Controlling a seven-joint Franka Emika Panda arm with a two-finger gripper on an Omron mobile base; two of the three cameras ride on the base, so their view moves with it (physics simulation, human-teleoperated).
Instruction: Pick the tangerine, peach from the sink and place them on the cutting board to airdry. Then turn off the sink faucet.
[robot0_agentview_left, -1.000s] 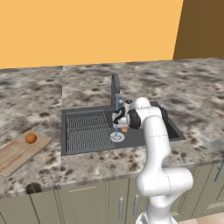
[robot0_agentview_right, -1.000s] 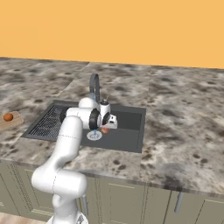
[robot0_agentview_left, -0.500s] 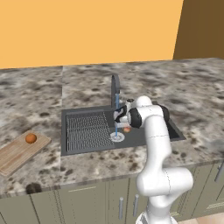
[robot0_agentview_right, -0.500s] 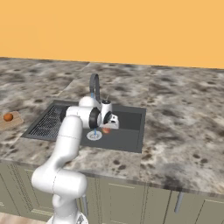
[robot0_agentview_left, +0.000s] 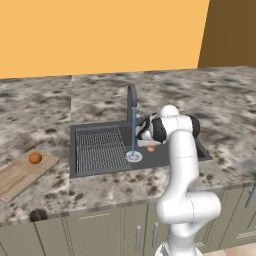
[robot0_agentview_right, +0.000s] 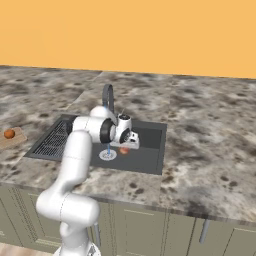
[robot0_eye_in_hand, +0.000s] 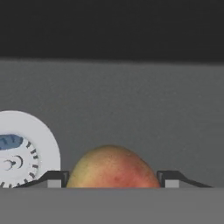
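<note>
Moved: gripper and peach went right and up a little, away from the water.
Jaws: 2 fingers touch the peach (robot0_eye_in_hand: 113, 168), gripping it.
Tangerine (robot0_agentview_left: 35, 158): on the cutting board (robot0_agentview_left: 20, 175).
Faucet (robot0_agentview_left: 132, 102): water running.

Peach (robot0_eye_in_hand: 111, 168) in gripper just above sink (robot0_agentview_left: 100, 131) floor, tangerine (robot0_agentview_left: 35, 158) on cutting board (robot0_agentview_left: 17, 175)

Kitchen, rendered. Evidence: speckled granite counter (robot0_agentview_left: 45, 107) with dark sink (robot0_agentview_left: 97, 147) recessed in it, faucet (robot0_agentview_left: 131, 102) behind the sink, grey-green cabinet fronts (robot0_agentview_left: 95, 232) with bar handles below it, wooden cutting board (robot0_agentview_left: 20, 172) left of it.
</note>
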